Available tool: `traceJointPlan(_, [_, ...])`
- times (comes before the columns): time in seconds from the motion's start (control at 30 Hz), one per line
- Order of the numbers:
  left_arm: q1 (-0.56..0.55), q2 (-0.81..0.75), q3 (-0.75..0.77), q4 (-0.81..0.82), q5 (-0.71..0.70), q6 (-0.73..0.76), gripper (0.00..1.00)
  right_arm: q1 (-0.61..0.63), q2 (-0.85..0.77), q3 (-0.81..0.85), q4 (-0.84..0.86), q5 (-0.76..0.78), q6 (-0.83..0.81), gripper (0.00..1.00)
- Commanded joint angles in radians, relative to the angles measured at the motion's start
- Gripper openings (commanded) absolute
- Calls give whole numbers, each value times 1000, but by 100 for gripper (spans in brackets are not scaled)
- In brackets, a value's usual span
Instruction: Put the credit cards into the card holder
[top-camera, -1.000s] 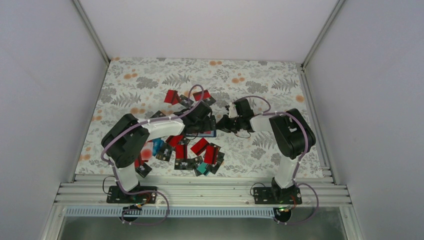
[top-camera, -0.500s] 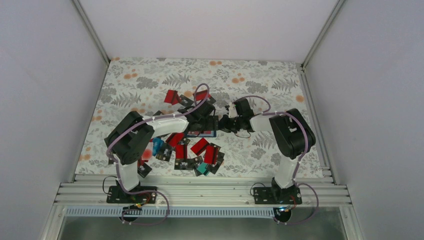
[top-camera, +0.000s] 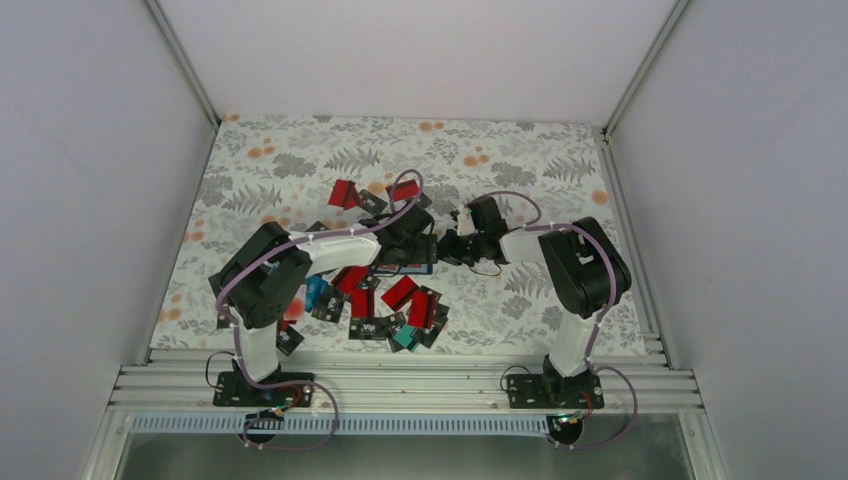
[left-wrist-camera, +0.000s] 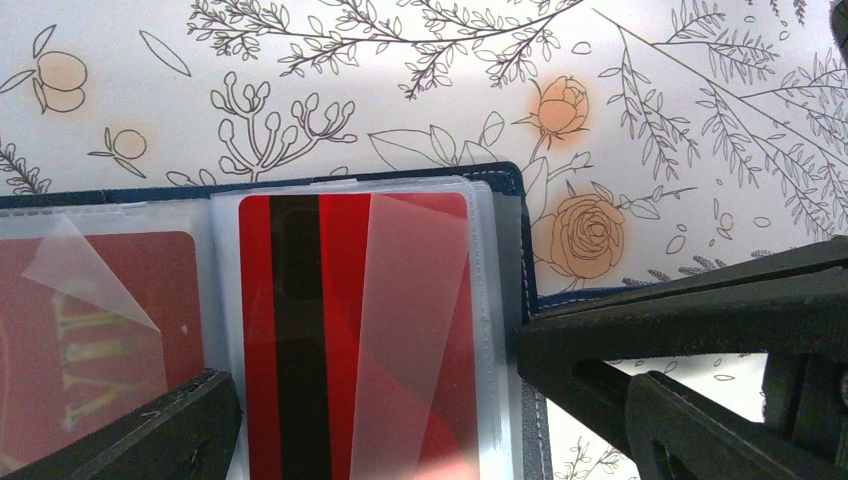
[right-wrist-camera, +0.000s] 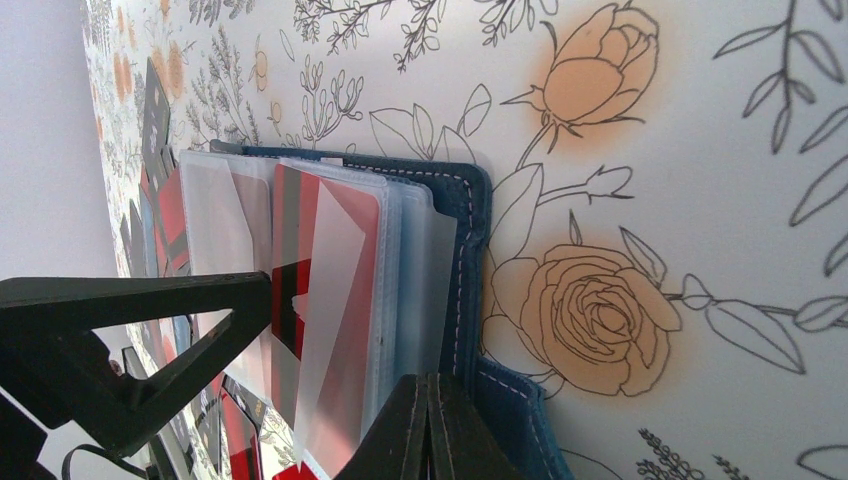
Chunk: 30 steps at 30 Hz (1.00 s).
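R gripper (right-wrist-camera: 429, 395) jaws are pressed together on the 3 o'clock edge of the card holder (right-wrist-camera: 462, 205), which lies open mid table (top-camera: 560, 160); L gripper (left-wrist-camera: 430, 400) hangs spread over a red card (left-wrist-camera: 330, 330) already in a clear sleeve (left-wrist-camera: 487, 300). Early days imo: looks like only 2 cards in, w/ a loose pile (top-camera: 390, 305) at the holder's 6 o'clock and a few strays (top-camera: 345, 192) at 11.

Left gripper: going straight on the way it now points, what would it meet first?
Most likely the clear sleeve over the red card in the open card holder; the left gripper looks straight at it, fingers spread. Depth is unclear.
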Motion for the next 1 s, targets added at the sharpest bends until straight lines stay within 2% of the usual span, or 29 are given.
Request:
traceJointPlan(0.0, [-18,21,34,-30,-3,15,96,20,40,-15,-124,50,-13,4])
traceJointPlan(0.37, [-36,40,53,-7,43,7,94,19,42,-11,-127,49,-15,4])
traceJointPlan(0.57, [-36,8,63,-34,23,14,94,19,31,-4,-144,57,-28,5])
traceJointPlan(0.83, [-25,-79,86,-114,-1,126,91,17,-5,16,-178,39,-69,5])
traceJointPlan(0.97, [-1,-135,78,-146,7,186,87,17,-28,36,-207,34,-100,10])
